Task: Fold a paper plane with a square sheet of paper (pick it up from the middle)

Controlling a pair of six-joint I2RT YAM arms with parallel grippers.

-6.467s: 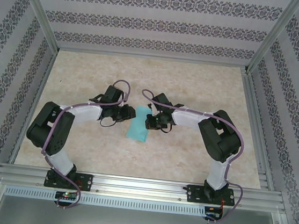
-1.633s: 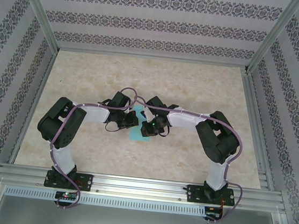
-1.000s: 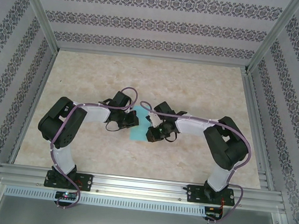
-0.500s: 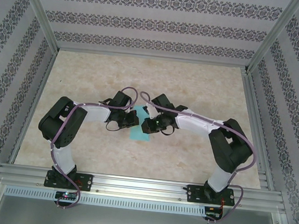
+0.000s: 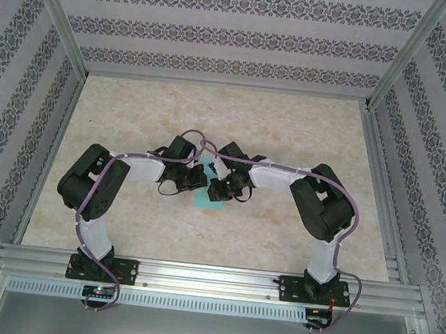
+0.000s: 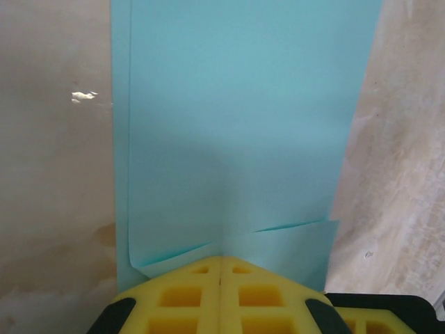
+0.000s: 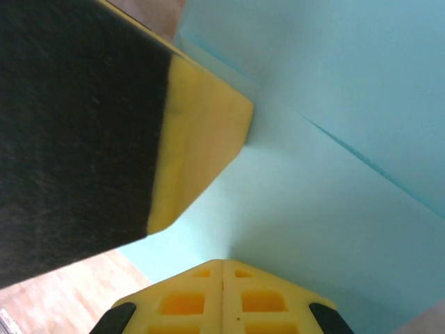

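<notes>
While clenching both, I'm touching left pincer (image 6: pixel 220 268) and right pincer (image 7: pixel 222 268) to folded square sheet of paper (image 6: pixel 236 139); pinching or pressing, cannot tell. Sheet is lying on table (image 6: pixel 55 174), between them.

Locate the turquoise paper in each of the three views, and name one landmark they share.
Top external: turquoise paper at the middle of the table, partly covered from above.
Left wrist: turquoise paper runs as a broad band from bottom middle to the top edge.
Right wrist: turquoise paper covers the centre and right.
Shared landmark: the beige marbled table, bordering the paper at left and bottom left.
</notes>
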